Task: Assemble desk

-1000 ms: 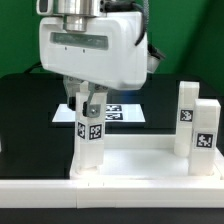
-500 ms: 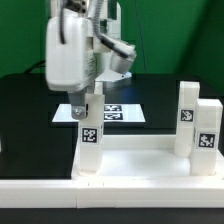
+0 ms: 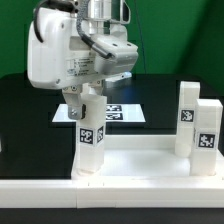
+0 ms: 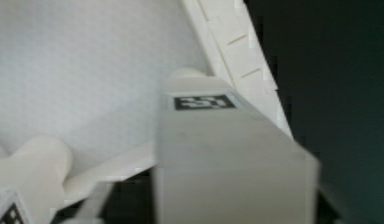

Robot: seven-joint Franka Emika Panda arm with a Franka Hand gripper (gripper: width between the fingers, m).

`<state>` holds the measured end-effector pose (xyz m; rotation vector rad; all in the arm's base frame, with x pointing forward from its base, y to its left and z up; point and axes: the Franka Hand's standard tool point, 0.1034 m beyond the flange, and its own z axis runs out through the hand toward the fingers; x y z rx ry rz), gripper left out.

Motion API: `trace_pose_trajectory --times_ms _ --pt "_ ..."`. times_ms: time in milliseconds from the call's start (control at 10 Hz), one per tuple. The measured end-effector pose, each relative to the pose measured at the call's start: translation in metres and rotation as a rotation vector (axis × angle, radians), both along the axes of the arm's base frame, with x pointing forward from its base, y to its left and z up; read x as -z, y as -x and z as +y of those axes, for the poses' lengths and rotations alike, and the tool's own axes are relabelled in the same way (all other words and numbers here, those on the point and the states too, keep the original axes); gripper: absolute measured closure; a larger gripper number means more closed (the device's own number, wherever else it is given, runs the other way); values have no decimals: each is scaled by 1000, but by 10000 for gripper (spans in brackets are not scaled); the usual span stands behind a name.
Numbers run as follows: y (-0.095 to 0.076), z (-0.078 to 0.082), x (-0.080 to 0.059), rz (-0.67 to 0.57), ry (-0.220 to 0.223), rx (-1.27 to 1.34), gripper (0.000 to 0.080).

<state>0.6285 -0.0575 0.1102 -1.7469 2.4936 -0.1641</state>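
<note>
Black table (image 3: 30, 100), marker board (image 3: 120, 112) flat on it, white desk top (image 3: 140, 160) apparently resting nearer the camera

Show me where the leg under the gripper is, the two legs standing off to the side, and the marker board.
Held leg (image 3: 91, 140): exterior view, tagged front face.
Side legs (image 3: 205, 140): exterior view, front leg's tagged face.
Marker board (image 3: 122, 112): exterior view, printed strip behind the held leg.
</note>
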Motion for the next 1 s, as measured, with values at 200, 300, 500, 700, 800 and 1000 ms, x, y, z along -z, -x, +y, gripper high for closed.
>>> trace_pose_trajectory --times_ms 200,300,500,700,800,1000 --pt "-1 3 -1 37 42 -264 300" --pt "0 6 0 53 74 -442 177" --pt "-1 9 1 50 99 -592 158" --pt "0 8 2 58 119 -754 151" --pt "-1 8 1 62 130 -825 151" --pt "-8 8 -5 116 238 -1307 151"
